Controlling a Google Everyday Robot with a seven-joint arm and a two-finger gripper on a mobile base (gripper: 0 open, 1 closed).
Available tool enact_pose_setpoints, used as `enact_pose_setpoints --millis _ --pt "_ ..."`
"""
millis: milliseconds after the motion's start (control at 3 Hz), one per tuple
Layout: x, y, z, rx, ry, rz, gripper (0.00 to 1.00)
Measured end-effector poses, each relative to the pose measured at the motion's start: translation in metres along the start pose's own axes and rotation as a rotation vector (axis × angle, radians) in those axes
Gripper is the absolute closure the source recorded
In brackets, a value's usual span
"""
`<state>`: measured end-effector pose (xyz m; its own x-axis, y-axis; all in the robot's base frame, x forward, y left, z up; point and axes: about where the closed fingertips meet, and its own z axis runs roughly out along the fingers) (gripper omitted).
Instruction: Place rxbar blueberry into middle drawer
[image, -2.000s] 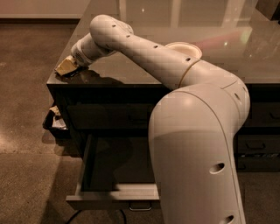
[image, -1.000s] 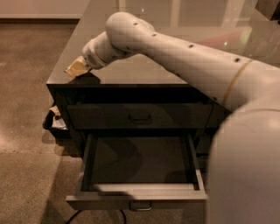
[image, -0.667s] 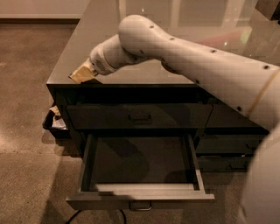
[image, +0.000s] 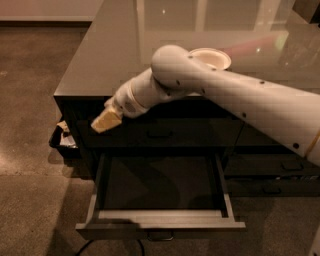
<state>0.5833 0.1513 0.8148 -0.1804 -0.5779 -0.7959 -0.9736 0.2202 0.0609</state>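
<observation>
The middle drawer (image: 161, 217) is pulled open below the counter, with a dark floor and pale grey rims; nothing shows inside it. My gripper (image: 106, 121) is at the end of the white arm (image: 225, 95), in front of the closed top drawer front (image: 165, 133), above the open drawer's left rear corner. The gripper's tip looks pale yellow. The rxbar blueberry does not show in this view; I cannot tell whether it is in the gripper.
A white bowl (image: 212, 57) sits on the glossy dark countertop (image: 125, 50) behind the arm. Narrower dark drawer fronts (image: 280, 165) are at the right. A small black bin with paper (image: 62, 138) stands on the floor left of the cabinet.
The arm has swung from the counter's left front corner down and forward, over the edge. The gripper now hangs in front of the top drawer front above the open drawer.
</observation>
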Motion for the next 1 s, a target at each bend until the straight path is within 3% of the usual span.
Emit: enact_pose_setpoints --millis 333,667,1000 --pt "0.05 0.025 0.031 -0.075 0.021 0.023 1.0" --pt "0.097 0.041 0.069 -0.096 0.04 0.069 1.0" --pt "0.148 0.044 0.115 -0.07 0.063 0.171 1.0"
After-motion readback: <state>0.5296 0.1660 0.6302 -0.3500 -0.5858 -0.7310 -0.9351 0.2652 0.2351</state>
